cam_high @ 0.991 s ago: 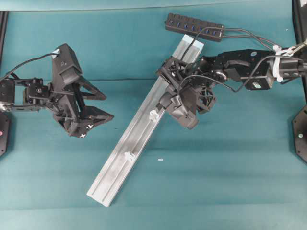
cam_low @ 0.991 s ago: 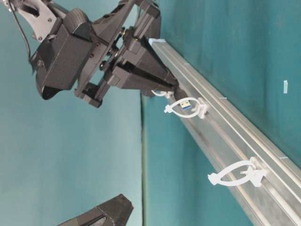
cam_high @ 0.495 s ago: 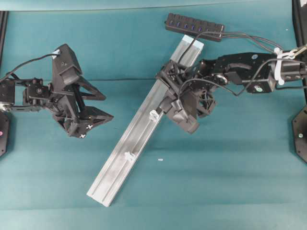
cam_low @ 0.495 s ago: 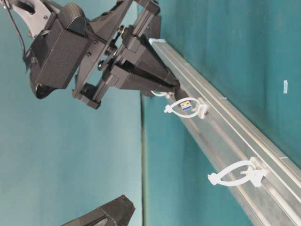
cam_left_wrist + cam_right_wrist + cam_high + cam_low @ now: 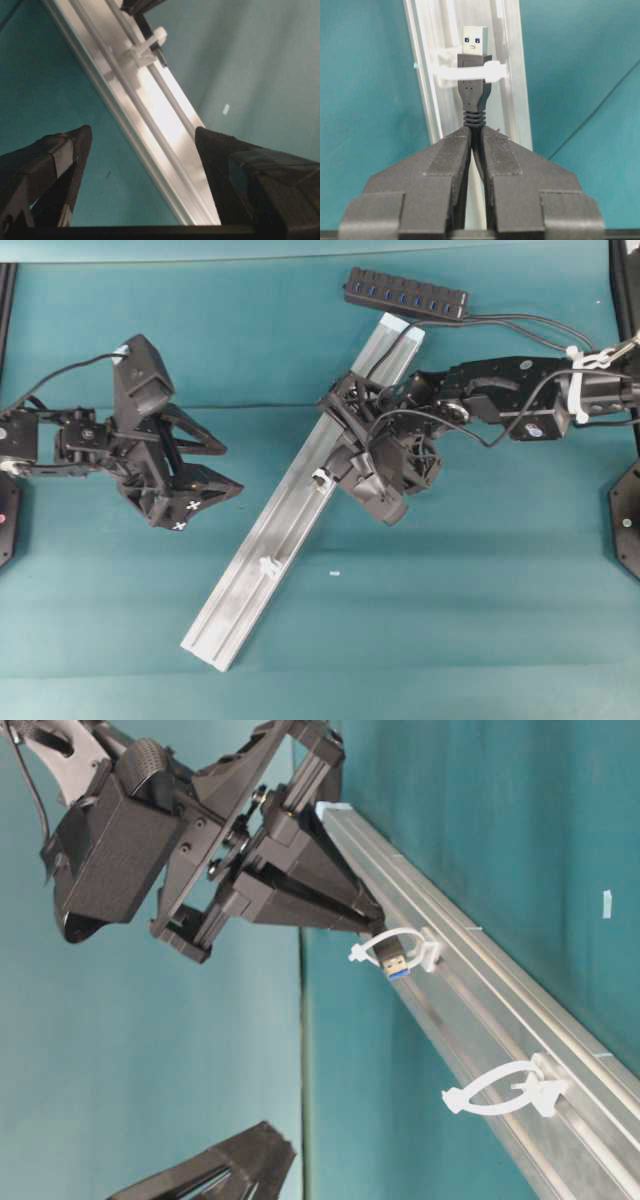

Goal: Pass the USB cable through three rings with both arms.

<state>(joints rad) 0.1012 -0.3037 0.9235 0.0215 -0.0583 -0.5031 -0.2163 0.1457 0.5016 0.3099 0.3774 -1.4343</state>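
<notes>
The thin black USB cable (image 5: 472, 107), grasped by the right pincer (image 5: 475, 137), has its plug through the middle translucent-white ring (image 5: 400, 948). The left pincer (image 5: 205, 472), released and well apart, should probably come take the plug beyond it.

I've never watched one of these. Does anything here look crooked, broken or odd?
Nothing looks broken. The silver rail lies diagonally across the table, and a tiny white scrap sits loose beside it. The USB plug pokes through a white ring, held by the right gripper.

I see a teal cloth (image 5: 450, 630) covering the table, with a faint crease across it. A tiny white scrap (image 5: 334, 573) lies on it, near the rail's right side.
</notes>
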